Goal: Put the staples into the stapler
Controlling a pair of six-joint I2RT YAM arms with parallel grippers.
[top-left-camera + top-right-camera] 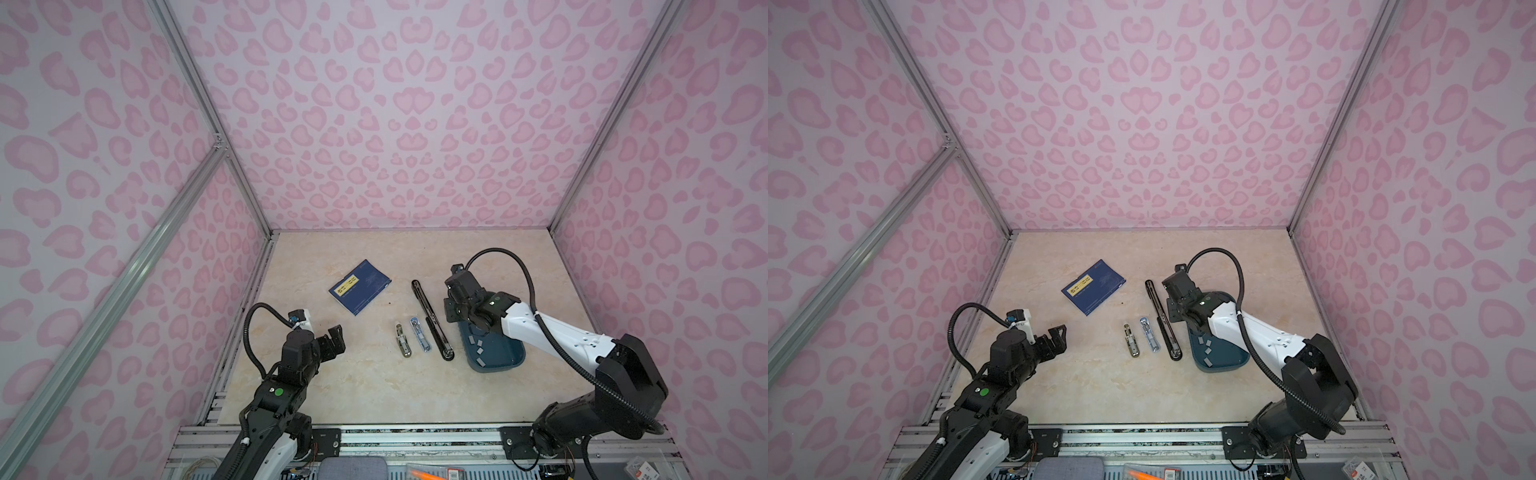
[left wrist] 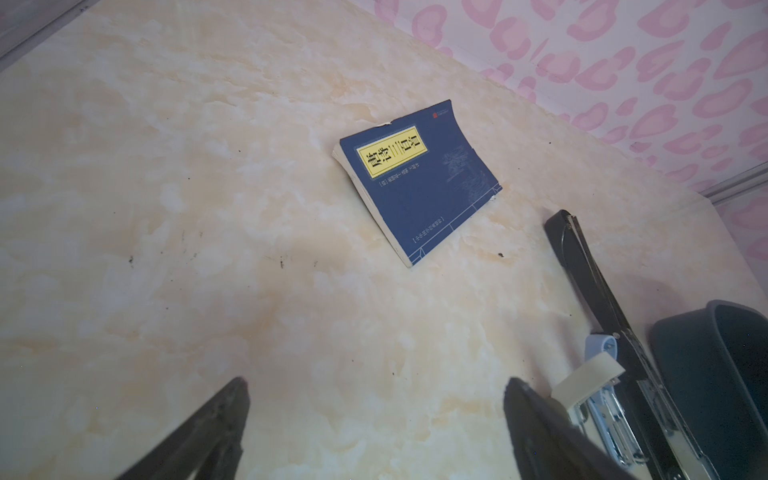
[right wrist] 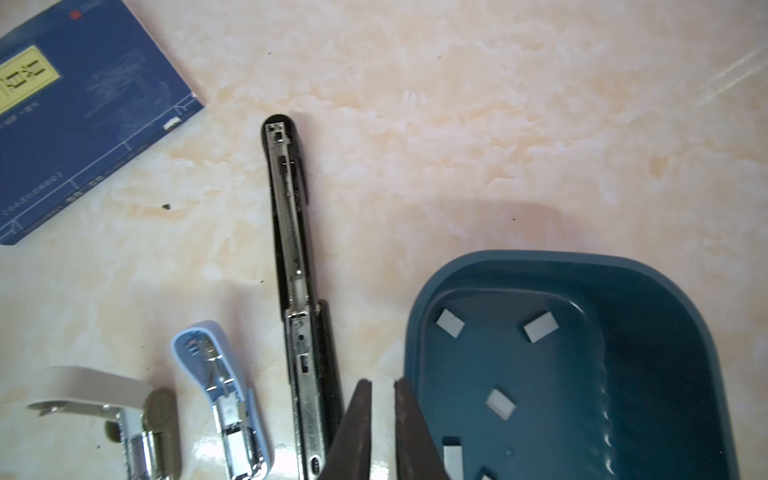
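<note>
1. Table [image 1: 374, 395]: a pale marbled top is carrying everything; pink-patterned walls are enclosing it on three sides.
2. Staples [image 3: 540, 327]: small grey strips are lying scattered and apart on the floor of a dark teal tray [image 3: 540, 259], which is sitting on the right of the table. In both top views they are showing as pale flecks [image 1: 472, 339].
3. Black stapler [image 1: 432, 320]: it is lying just left of the tray, opened out into one long line running from far to near, with its metal channel and spring facing up in the right wrist view [image 3: 291, 232].
4. Light-blue stapler [image 1: 419, 334]: it is lying just left of the black one, also opened up.
5. Olive stapler [image 1: 402, 340]: it is lying left again, beside the blue one.
6. Blue book [image 1: 360, 286]: it is lying flat, far and left of the staplers, well apart from them.
7. Right gripper [image 3: 382, 399]: its fingers are sitting almost together with nothing visible between them, tips at the tray's left rim, between tray and black stapler. Contact with the rim I cannot tell.
8. Left gripper [image 2: 376, 390]: its fingers are standing wide apart and gripping nothing, above bare table on the near left, well apart from the staplers.
</note>
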